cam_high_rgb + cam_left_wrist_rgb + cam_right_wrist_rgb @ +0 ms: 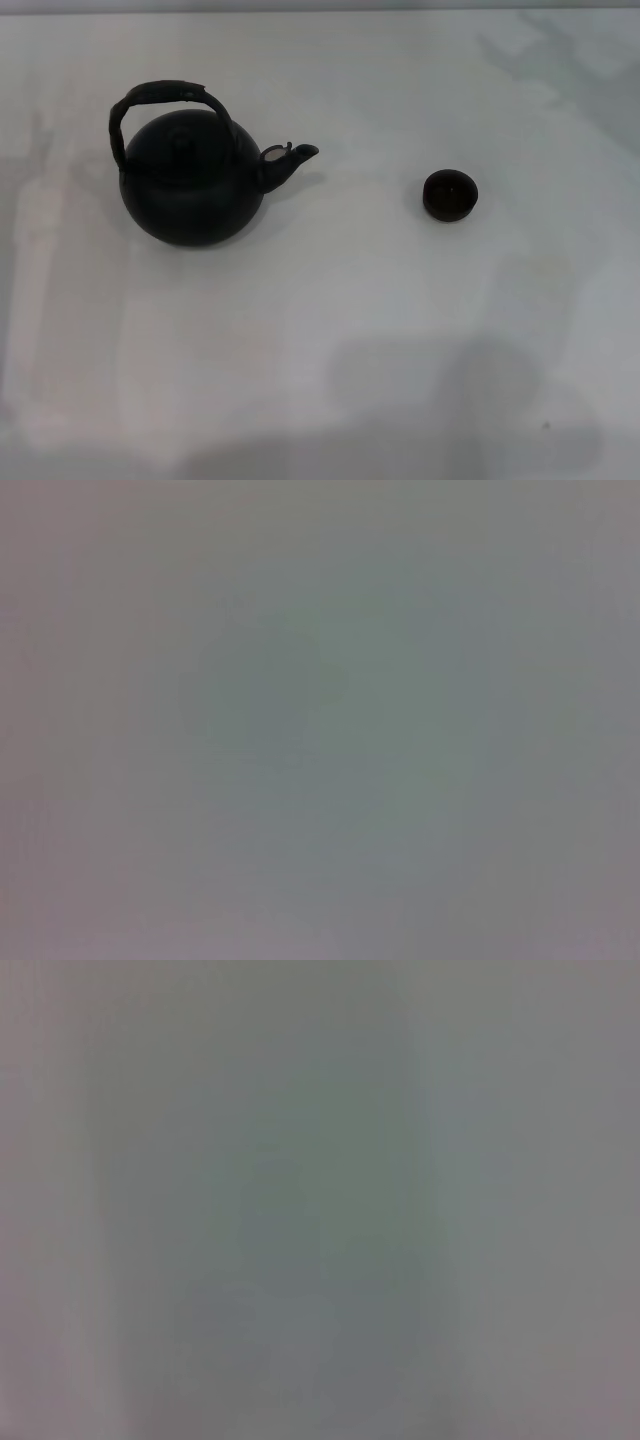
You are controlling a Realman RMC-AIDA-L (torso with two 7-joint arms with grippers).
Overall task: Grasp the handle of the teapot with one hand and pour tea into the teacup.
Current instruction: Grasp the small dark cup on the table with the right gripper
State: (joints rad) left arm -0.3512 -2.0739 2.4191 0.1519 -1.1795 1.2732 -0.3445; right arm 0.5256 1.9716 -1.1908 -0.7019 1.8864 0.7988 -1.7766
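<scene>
The round matte black teapot stands upright on the white table at the left in the head view. Its arched handle rises over the knobbed lid, and its short spout points right, toward the teacup. The small dark teacup stands to the right of the teapot, well apart from it. No gripper or arm shows in the head view. Both wrist views show only a blank grey surface, with no fingers and no object.
Soft shadows lie on the table near the front edge and at the far right corner. Nothing else stands on the table in view.
</scene>
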